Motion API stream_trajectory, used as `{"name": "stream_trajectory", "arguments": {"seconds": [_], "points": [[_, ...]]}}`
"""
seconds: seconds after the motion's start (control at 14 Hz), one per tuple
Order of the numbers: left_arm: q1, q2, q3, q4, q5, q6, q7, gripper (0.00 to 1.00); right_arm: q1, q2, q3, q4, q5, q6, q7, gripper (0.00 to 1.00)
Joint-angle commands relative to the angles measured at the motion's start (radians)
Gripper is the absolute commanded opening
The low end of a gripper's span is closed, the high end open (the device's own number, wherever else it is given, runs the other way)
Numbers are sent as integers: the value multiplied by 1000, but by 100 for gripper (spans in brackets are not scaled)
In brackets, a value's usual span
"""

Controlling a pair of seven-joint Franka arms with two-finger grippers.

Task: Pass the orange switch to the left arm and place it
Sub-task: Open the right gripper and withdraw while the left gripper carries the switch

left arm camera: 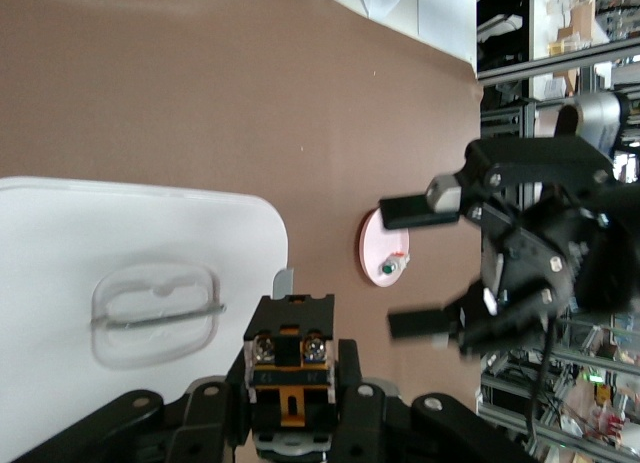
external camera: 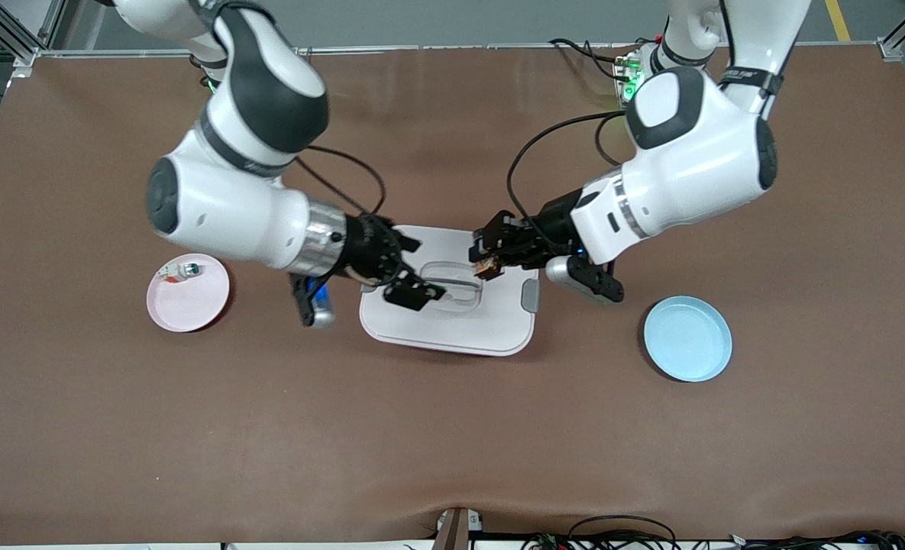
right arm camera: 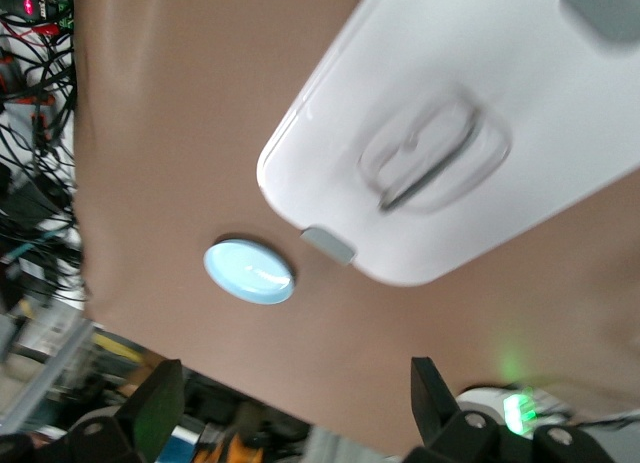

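Left wrist view: left gripper (left arm camera: 290, 403) clamps the orange switch (left arm camera: 291, 368), both up in the air over the white box (external camera: 452, 305). Right gripper (external camera: 414, 286) hangs over the box lid too, fingers spread wide and holding nothing. Handover looks done, drop-off pending. Risks, my read: grip is on the switch's lower body only, so a jolt could drop it on the lid; low swing toward the blue plate (external camera: 687, 338) could clip the box. White-and-green component (external camera: 179, 270) sits on the pink plate (external camera: 192, 305).

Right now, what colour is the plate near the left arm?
Light blue plate; the front view shows it best.
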Motion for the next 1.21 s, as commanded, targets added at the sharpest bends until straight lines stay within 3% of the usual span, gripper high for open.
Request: {"name": "stream_trajectory", "arguments": {"seconds": [0.0, 0.21, 0.5, 0.71, 0.93, 1.14], "points": [[68, -75, 6, -7, -3, -151, 2, 0, -96, 0, 10, 27, -70, -130, -218, 100], [133, -150, 9, 0, 139, -359, -51, 0, -213, -3, 10, 27, -142, -250, -482, 100], [162, -219, 13, 16, 387, -580, -103, 0, -302, -5, 10, 35, -453, -371, -882, 100], [164, -212, 18, 56, 553, -690, -208, 0, -359, -21, 10, 33, -606, -431, -1067, 100], [217, -189, 32, 57, 613, -751, -360, 0, -400, -46, 10, 33, -708, -506, -1171, 100], [329, -181, 33, 54, 613, -756, -381, 0, -459, -64, 13, 33, -708, -558, -1207, 100]]}}
